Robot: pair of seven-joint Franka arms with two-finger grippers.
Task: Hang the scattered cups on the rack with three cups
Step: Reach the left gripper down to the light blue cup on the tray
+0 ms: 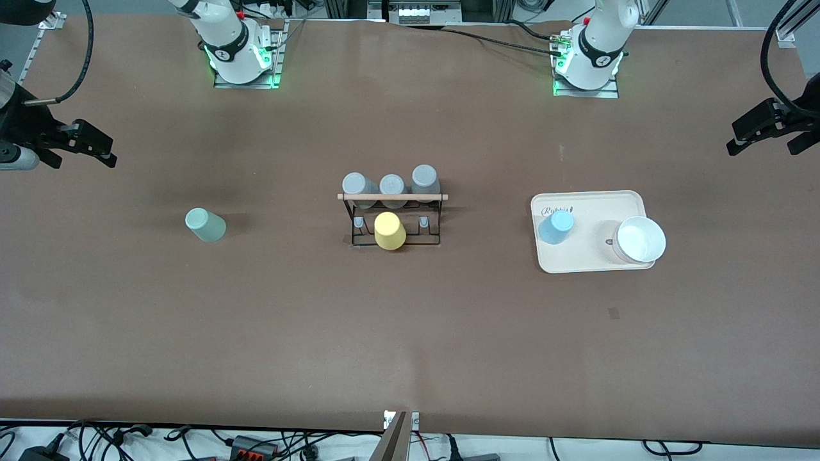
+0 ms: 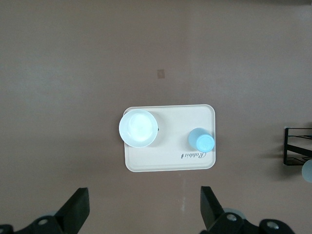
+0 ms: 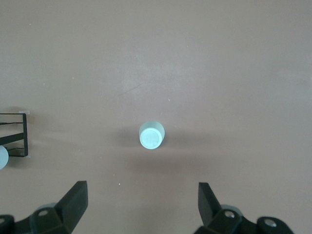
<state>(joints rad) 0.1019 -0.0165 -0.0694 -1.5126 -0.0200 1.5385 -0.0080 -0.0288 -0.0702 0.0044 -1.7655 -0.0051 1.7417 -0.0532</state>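
Note:
The pale mint green cup (image 1: 205,225) stands upside down on the table toward the right arm's end; it also shows in the right wrist view (image 3: 151,135). The light blue cup (image 1: 556,226) stands upside down on the beige tray (image 1: 592,264); it also shows in the left wrist view (image 2: 201,139). The black wire rack (image 1: 392,197) with a wooden dowel stands mid-table and holds three grey tumblers and a yellow one (image 1: 389,231). My right gripper (image 1: 82,157) is open and empty, high over the right arm's end of the table. My left gripper (image 1: 762,147) is open and empty, high over the left arm's end.
A white bowl (image 1: 639,240) sits on the tray beside the blue cup, toward the left arm's end; it also shows in the left wrist view (image 2: 138,127). Two short pegs on the rack's nearer row, either side of the yellow tumbler, are bare.

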